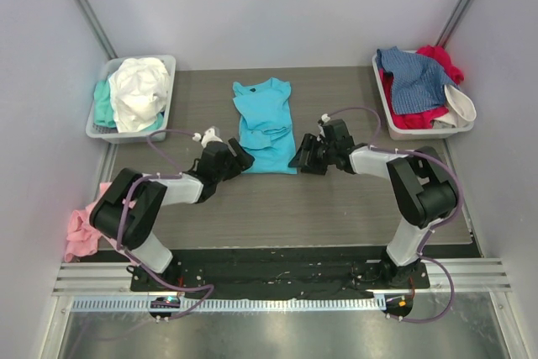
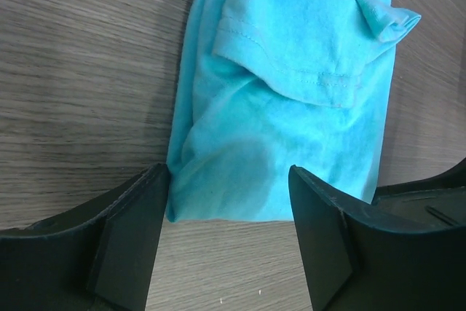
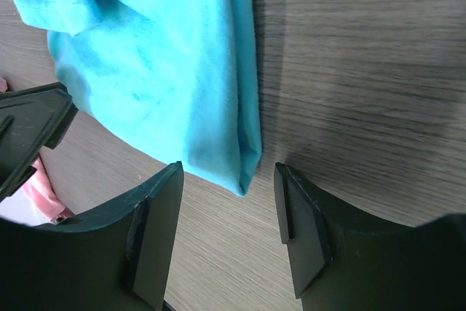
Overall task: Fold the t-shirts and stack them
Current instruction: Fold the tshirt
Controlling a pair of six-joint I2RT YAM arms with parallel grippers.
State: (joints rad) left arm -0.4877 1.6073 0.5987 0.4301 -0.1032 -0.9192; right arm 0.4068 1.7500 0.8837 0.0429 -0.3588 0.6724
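The turquoise t-shirt [image 1: 265, 128] lies in the middle of the counter [image 1: 353, 208], folded lengthwise into a narrow strip; its round neck is at the far end and its hem points toward the arms; a sleeve lies folded in over its top. The left jaws stand wide open, low over the counter at the hem's left corner; in the left wrist view the hem lies just ahead of the gap between the two black fingers [image 2: 124, 245], and neither presses on cloth. The right jaws are likewise wide, at the hem's right corner; that corner pokes into the gap between them, ungripped. The left tray [image 1: 118, 135] at the far left holds a white t-shirt [image 1: 139, 90] over a mint one [image 1: 102, 105]; the right tray [image 1: 429, 134] holds a denim-blue t-shirt [image 1: 416, 80] on a red one [image 1: 441, 60]; a pink t-shirt [image 1: 84, 229] lies bunched at the counter's near left edge.
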